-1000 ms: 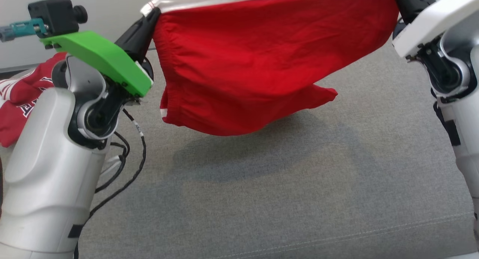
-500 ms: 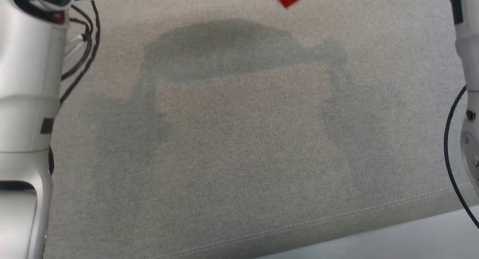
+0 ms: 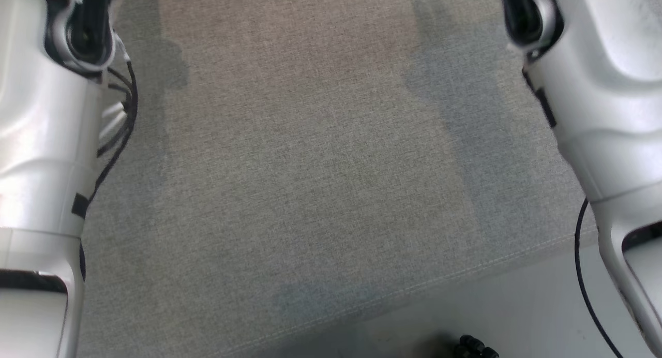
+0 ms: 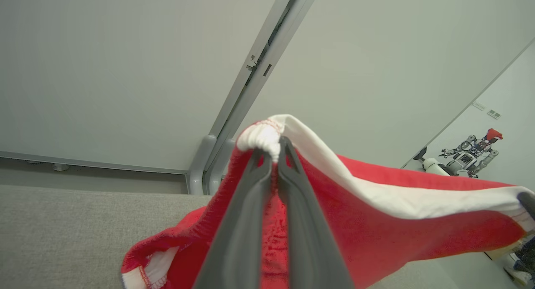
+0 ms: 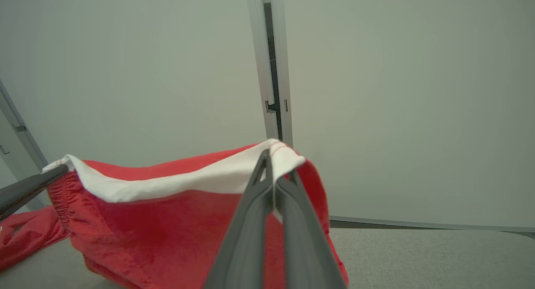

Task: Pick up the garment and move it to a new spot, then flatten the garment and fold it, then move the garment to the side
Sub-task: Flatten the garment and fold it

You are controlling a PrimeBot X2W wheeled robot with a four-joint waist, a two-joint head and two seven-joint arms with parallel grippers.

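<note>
upholstery, left claw, right claw pinching garment

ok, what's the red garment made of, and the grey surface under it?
The garment: thin, soft cloth, likely light woven or knit, matte; it drapes and crinkles, with a white band along the top. The grey surface: coarse woven upholstery-like fabric, matte; heathered weave shows.

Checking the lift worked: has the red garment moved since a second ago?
Yes. Judged against the stitched seam in the head view, the garment rose up that view, away from it.
</note>
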